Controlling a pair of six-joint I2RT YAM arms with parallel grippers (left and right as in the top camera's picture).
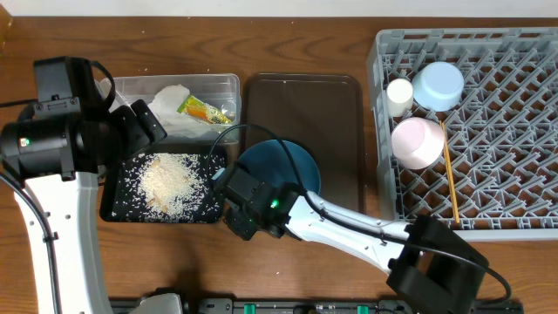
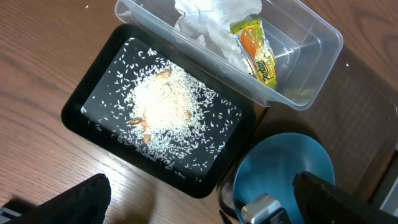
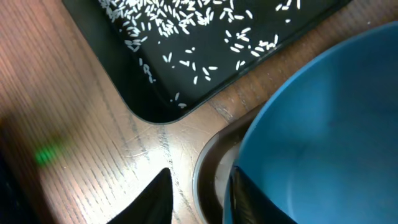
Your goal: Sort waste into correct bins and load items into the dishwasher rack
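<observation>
Right wrist view: my right gripper [image 3: 199,180] straddles the rim of the blue plate [image 3: 323,124]. One finger is inside the plate and the other outside, over the table [image 3: 74,124]. The outer finger stands clear of the rim, so the jaws are apart with nothing clamped. The plate lies on a corner of the brown serving tray [image 3: 208,168]. Just beside it is a corner of the black tray [image 3: 118,87].

Left wrist view: this one shows what the right wrist cannot. My left gripper [image 2: 200,183] is spread wide and empty above the black tray. The rice [image 2: 165,102] is heaped mid-tray with grains scattered around it. The clear tub [image 2: 311,93] sits against the tray's far edge and holds the napkin [image 2: 211,25] and the snack wrapper [image 2: 255,50].

Overhead view: only this view shows the dishwasher rack [image 1: 384,131], on the serving tray's far side from the bins. It holds the light-blue bowl [image 1: 438,85], cream cup [image 1: 399,94], pink bowl [image 1: 417,141] and chopsticks [image 1: 450,174].
</observation>
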